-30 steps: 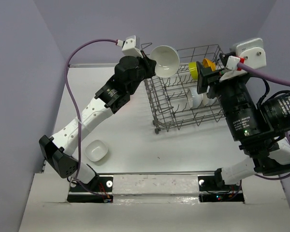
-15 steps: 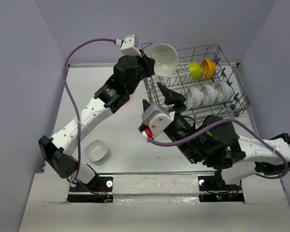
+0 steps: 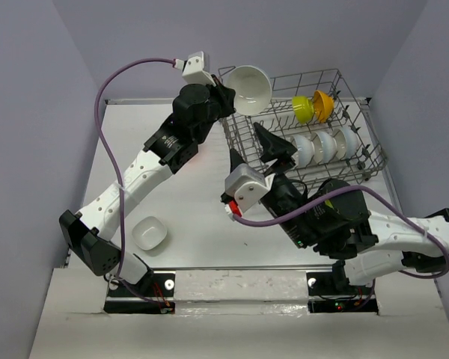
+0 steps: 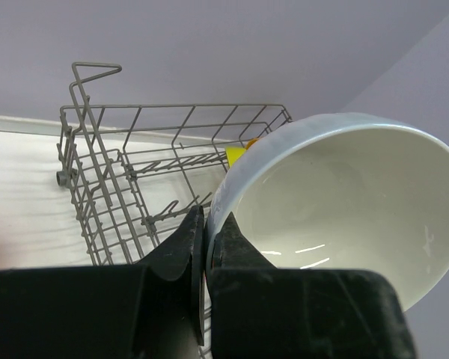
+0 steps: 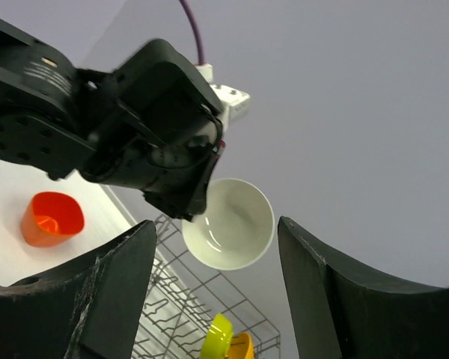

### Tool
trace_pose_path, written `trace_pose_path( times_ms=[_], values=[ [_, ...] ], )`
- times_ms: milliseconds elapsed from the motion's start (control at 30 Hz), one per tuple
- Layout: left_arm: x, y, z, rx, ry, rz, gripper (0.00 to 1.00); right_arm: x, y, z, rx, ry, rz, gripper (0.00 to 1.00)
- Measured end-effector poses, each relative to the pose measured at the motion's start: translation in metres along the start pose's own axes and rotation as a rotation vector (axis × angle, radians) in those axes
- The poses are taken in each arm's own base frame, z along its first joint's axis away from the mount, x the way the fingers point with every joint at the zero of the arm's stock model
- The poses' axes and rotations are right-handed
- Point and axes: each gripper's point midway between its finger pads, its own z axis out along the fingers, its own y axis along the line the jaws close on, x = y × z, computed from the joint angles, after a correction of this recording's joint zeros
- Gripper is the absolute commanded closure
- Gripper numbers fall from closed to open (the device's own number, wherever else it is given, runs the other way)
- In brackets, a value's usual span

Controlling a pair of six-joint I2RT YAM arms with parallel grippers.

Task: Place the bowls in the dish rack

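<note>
Left arm (image 3: 146, 168) raised, left pincer (image 3: 228, 94) clamped on white bowl (image 3: 251, 87) rim, right pincer (image 3: 245, 140) spread wide

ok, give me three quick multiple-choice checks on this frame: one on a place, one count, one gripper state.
1. Where is the loose white bowl?
A. on the table, near left
B. on a shelf
C. on the floor

2. How many white bowls stand in the rack?
A. one
B. three
C. five

3. The left gripper is:
A. open and empty
B. shut on a green bowl
C. shut on a white bowl's rim

Answers:
1 A, it sits alone on the tabletop in the top view.
2 B, three stand on edge in one row in the rack.
3 C, the left wrist view shows the fingers pinching the rim of the held white bowl.
</note>
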Motion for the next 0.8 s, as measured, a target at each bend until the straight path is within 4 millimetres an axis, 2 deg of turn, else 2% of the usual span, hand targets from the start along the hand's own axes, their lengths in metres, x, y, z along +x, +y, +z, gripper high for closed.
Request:
trace_pose_path(
  times_ms=[100,233,267,467,567,667,733,800],
  values=[
    [-0.002,0.002,0.001,-0.005,-0.003,0.000,1.00,0.013,-0.016,-0.003,0.035,0.010,0.000,0.28],
    [-0.005,0.005,0.000,-0.009,-0.010,-0.001,1.00,0.018,-0.027,-0.004,0.065,-0.018,0.009,0.17],
    [-0.007,0.005,0.000,-0.011,-0.013,-0.001,1.00,0.018,-0.029,-0.004,0.073,-0.026,0.007,0.17],
    [-0.022,0.008,-0.007,-0.011,-0.042,-0.009,1.00,0.006,-0.038,0.009,0.157,-0.082,-0.011,0.13],
    [-0.030,0.010,-0.010,-0.012,-0.058,-0.013,1.00,-0.006,-0.050,0.019,0.211,-0.083,0.004,0.10],
    [-0.036,0.012,-0.013,-0.014,-0.070,-0.016,1.00,-0.029,-0.090,0.029,0.343,-0.100,0.099,0.08],
    [-0.038,0.013,-0.014,-0.015,-0.074,-0.017,1.00,-0.037,-0.112,0.029,0.398,-0.113,0.139,0.08],
    [-0.039,0.013,-0.014,-0.016,-0.077,-0.016,1.00,-0.045,-0.142,0.024,0.470,-0.133,0.202,0.08]
  ],
)
